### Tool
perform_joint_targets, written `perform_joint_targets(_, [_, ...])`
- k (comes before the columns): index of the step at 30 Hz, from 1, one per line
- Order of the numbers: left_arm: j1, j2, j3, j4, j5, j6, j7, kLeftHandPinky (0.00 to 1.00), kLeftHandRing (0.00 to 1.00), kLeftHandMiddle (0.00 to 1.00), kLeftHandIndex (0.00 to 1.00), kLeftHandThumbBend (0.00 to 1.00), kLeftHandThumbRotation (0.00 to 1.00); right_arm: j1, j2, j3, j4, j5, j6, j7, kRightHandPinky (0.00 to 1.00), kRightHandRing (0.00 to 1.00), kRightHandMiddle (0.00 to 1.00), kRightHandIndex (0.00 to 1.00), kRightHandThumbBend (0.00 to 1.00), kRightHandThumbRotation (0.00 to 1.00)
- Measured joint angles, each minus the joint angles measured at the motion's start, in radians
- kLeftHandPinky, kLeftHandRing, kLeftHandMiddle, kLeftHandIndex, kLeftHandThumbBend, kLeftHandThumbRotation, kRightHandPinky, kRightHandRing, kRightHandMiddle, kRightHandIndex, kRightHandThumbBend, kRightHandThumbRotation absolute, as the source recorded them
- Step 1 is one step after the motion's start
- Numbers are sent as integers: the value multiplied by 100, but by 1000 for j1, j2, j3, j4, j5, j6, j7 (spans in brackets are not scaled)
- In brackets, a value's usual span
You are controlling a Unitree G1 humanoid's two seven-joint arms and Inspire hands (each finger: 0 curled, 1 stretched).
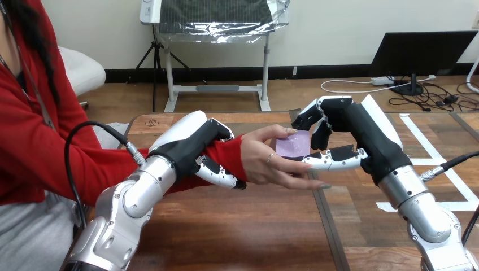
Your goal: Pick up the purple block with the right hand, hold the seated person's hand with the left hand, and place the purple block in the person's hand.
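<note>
A flat pale purple block [295, 145] is held between the thumb and fingers of the person's hand [271, 161], which reaches in from the left over the middle of the table. My left hand [195, 148] is curled round the person's wrist at the red sleeve, fingers over the top and thumb underneath. My right hand [344, 132] hovers just right of the block. Its fingers are bent above the block's right edge and its thumb lies under the person's fingertips. I cannot tell whether the right hand still pinches the block.
The wooden table [254, 226] runs under both arms. White tape lines [438, 155] mark its right part. The person sits at the left side, the arm stretched across the table's back left.
</note>
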Motion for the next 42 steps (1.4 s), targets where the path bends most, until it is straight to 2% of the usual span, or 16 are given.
perform_joint_targets(11, [0,0,0,0,-2,-1,0,18,25,33,37,64,0,5,1,0,-34,2,33,6,26,31,37,43,73,0])
perform_joint_targets(21, [0,0,1,0,-2,-3,0,18,25,34,37,64,0,5,4,0,-42,3,37,12,26,31,37,43,74,0])
perform_joint_targets(33, [0,1,3,0,-17,-3,-2,25,32,39,41,68,0,5,4,1,-42,1,37,12,29,35,41,46,74,0])
perform_joint_targets(36, [0,3,5,-1,-30,-3,-5,28,35,42,44,69,6,5,4,1,-42,1,37,13,30,37,43,47,73,0])
perform_joint_targets(39, [0,8,5,-1,-41,-9,-6,33,41,46,47,72,17,5,3,1,-42,1,37,15,32,38,44,48,72,0])
perform_joint_targets(40, [0,10,5,-1,-42,-12,-6,38,46,50,50,75,27,5,3,1,-42,1,37,17,32,39,45,49,70,2])
perform_joint_targets(42, [0,15,5,-2,-42,-20,-6,42,50,52,52,77,34,5,3,1,-42,3,37,21,33,39,45,49,69,3])
